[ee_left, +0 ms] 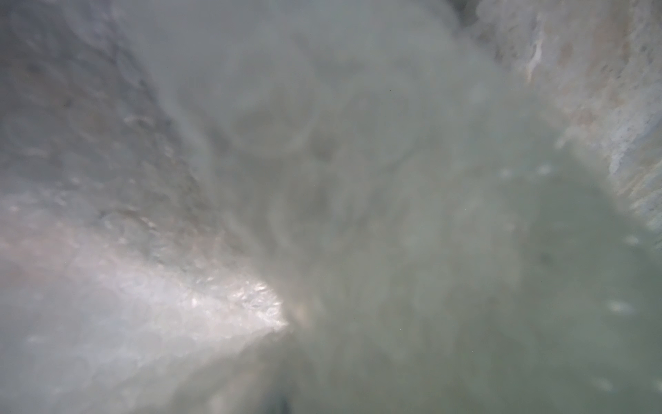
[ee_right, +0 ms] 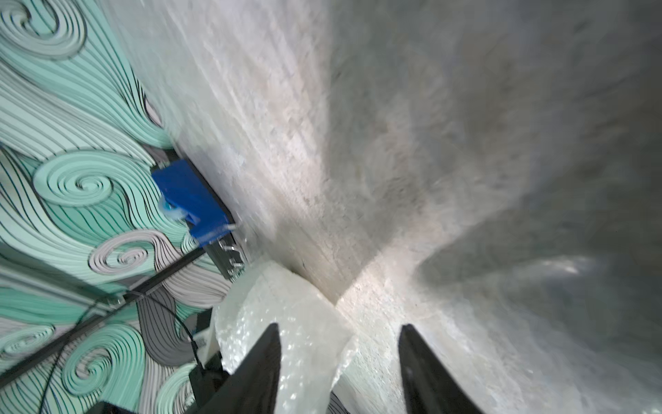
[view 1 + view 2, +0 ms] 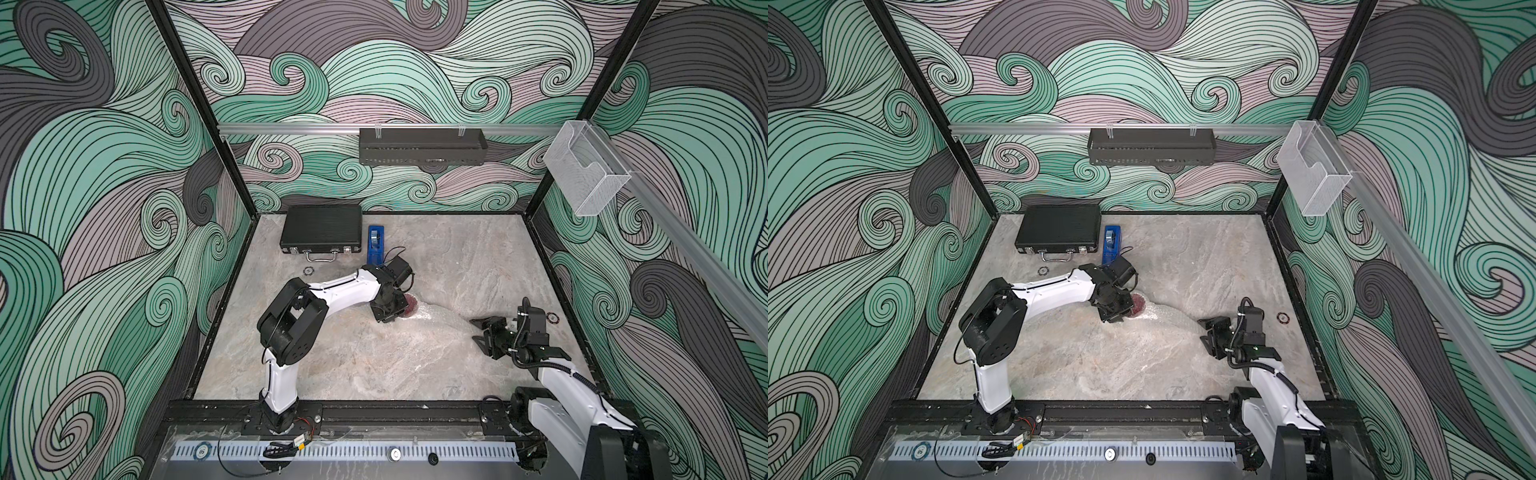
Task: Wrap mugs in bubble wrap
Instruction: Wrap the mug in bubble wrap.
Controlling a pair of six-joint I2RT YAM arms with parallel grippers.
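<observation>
a small round mug [image 3: 411, 305] with a glossy red inside sat near the middle of the grey, stone-patterned worktop [image 3: 478, 249]. only part of its red hollow showed in both top views, and whether anything lay in it could not be told. the left gripper [image 3: 392, 312] was down against the mug's near left side and covered most of it. whether its jaws were apart, closed, or clamped on something could not be told, since the left wrist view gave only a blur of bubbled plastic close against the lens. a clear, crinkly sheet of bubble wrap [image 3: 432, 318] lay on the worktop from the mug toward the right edge; whether it covered the mug's mouth was unclear. the right gripper [image 2: 339, 326] hung low near the right edge, at the wrap's right end, its two black fingers [image 2: 258, 358] standing apart and clamping nothing, one of them over the sheet. a closed black rectangular case [image 3: 322, 228] with a metal handle lay at the far left corner of the worktop, its contents hidden. a blue tape dispenser [image 3: 376, 243] stood just beside the case's right side. a black perforated metal tray [image 3: 422, 146] hung on the back wall's rail, what it held too small to tell. a white wire-mesh bin [image 3: 582, 174] hung on the right wall's rail.
</observation>
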